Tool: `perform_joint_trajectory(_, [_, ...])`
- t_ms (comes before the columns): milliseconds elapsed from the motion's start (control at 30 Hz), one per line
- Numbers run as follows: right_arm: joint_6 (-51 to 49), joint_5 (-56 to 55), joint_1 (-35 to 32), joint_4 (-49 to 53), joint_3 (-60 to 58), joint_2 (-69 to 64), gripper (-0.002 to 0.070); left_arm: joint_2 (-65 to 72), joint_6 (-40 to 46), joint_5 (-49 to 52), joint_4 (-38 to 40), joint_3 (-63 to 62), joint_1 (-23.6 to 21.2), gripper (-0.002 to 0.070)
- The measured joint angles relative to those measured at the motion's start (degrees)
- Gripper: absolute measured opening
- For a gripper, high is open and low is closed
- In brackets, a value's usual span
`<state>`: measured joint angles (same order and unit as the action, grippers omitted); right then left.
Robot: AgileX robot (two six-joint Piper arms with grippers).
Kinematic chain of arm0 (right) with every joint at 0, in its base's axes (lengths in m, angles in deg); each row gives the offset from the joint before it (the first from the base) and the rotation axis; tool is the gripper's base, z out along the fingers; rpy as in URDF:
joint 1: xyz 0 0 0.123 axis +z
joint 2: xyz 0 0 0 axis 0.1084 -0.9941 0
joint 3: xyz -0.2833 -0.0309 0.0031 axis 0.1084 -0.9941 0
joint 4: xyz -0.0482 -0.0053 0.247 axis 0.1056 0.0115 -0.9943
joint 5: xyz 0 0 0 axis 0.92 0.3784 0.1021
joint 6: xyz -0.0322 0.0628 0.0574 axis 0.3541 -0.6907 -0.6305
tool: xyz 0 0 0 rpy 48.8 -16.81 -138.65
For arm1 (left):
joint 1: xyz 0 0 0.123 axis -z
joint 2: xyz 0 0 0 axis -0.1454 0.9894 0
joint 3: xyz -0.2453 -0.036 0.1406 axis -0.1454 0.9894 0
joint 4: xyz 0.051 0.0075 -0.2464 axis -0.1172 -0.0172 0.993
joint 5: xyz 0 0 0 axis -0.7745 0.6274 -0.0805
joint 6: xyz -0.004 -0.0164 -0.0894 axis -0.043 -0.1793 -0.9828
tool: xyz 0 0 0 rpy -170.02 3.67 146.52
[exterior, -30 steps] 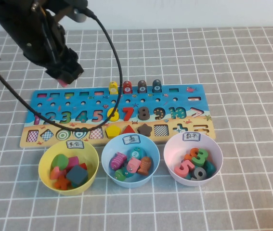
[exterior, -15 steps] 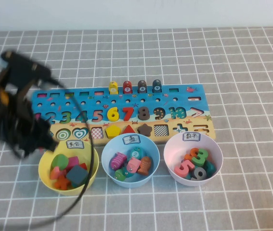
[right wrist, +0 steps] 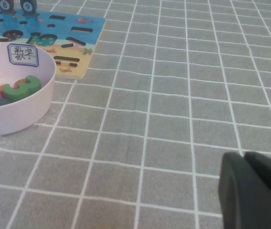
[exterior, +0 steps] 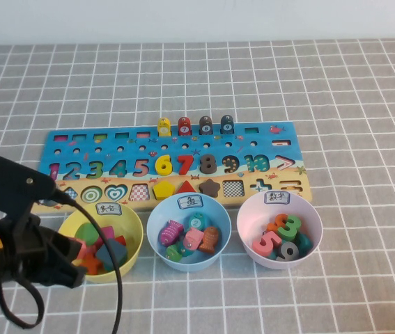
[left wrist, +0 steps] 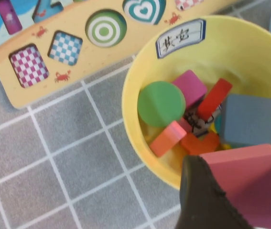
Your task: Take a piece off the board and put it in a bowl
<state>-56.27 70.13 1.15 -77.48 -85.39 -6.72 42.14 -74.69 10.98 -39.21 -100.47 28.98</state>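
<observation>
Left wrist view: left gripper (left wrist: 250, 191) clamped on the piece (left wrist: 250, 179), salmon-pink square held flat betw. the jaws, hanging over the near rim of the bowl (left wrist: 140, 62).
Key relation: bowl interior lies just ahead of and below the piece, toward the board (left wrist: 11, 90); piece overlaps the rim edge, not yet centred over the hollow.
Long axis: n/a, square block; flat face up.
Bowl contents: green disc (left wrist: 160, 103), magenta block (left wrist: 190, 87), red bar (left wrist: 214, 98), dark blue square (left wrist: 248, 119), orange bits (already crowded, so a drop would likely land on top of these).
High view: left gripper (exterior: 61, 268) at the bowl's (exterior: 131, 216) near-left side; arm body hides part of the bowl.
Nearer arm: left, by far.
Right gripper (right wrist: 254, 191): parked low over bare cloth, well apart from the pink bowl (right wrist: 25, 109); fingers together, nothing in them.
In the way: nothing betw. piece and bowl; blue bowl (exterior: 189, 233) just beside to the right, so release needs to stay on the yellow side.
Next (judgement): small shift inward over the hollow, then open.
</observation>
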Motion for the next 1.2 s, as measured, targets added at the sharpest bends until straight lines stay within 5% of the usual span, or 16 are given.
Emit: perform_joint_trajectory(1200, [0.0, 0.0, 0.0, 0.0, 0.0, 0.0, -0.0017, 8.6, 0.0, -12.7, 0.4, 2.4, 0.0, 0.0283])
